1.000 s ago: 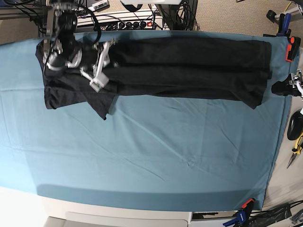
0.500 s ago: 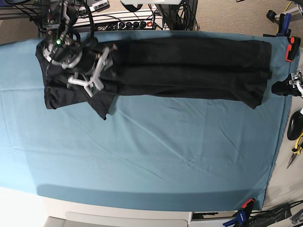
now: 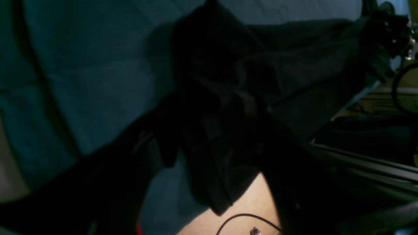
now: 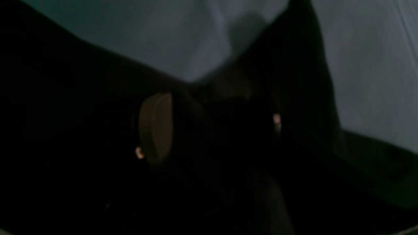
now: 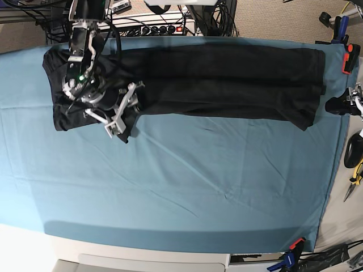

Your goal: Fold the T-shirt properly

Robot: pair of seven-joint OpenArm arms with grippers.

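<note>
Black cotton, the T-shirt [image 5: 227,79] lies as a long folded band across the far side of the teal-covered counter [image 5: 187,187], one sleeve flap jutting toward the near edge. Right tool [image 5: 122,110], fingers spread, sits low over that flap, apparently placed to take hold of it for the next fold. Left tool [image 5: 354,102] rests at the counter's end beside the hem; its fingers are partly open. The right wrist view is very dark, showing little beyond cloth folds.
</note>
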